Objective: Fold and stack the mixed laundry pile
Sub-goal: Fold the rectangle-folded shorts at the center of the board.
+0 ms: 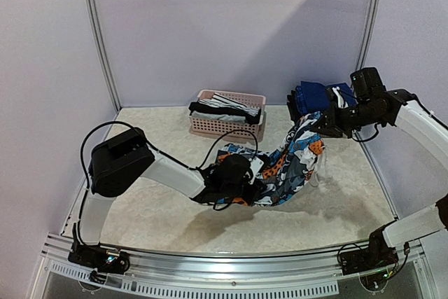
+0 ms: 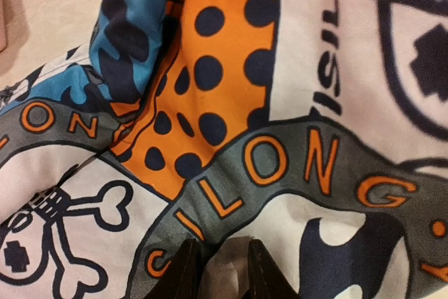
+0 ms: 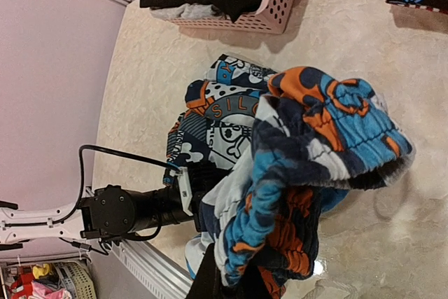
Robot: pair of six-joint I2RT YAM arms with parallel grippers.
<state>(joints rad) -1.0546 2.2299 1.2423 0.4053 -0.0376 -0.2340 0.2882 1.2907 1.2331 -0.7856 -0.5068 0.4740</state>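
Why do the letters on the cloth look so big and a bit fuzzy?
Left wrist view: the camera sits very close to the patterned garment, so its print fills the frame, slightly soft. Top view: dark shadows fall on the table.

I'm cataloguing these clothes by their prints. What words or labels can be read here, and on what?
"ILONG": orange letters on the grey banner of the patterned garment; an earlier letter is cut off.
"ON": same banner, further left.
"ISIL": dark sideways letters on its white panel, cut by a fold.
"SIL": that banner in the right wrist view.
Basket and the striped clothes in it: nothing readable.
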